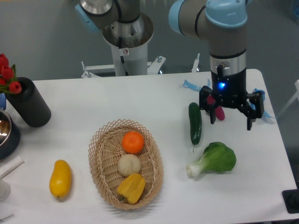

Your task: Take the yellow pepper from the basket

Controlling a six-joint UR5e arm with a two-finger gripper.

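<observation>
The gripper [231,120] hangs with its two fingers spread wide apart and nothing between them, a blue light glowing on the wrist above. A magenta object [217,108] shows just behind its left-of-picture finger, partly hidden. A cucumber [195,122] lies just to the picture-left of the gripper, and a bok choy [214,159] sits below it, nearer the camera. The basket [153,178] is well away to the lower left of the tool, and the yellow pepper [131,187] rests at its near end, farthest from the gripper. A pale round fruit [128,164] and an orange [133,142] fill the basket's middle and far end.
</observation>
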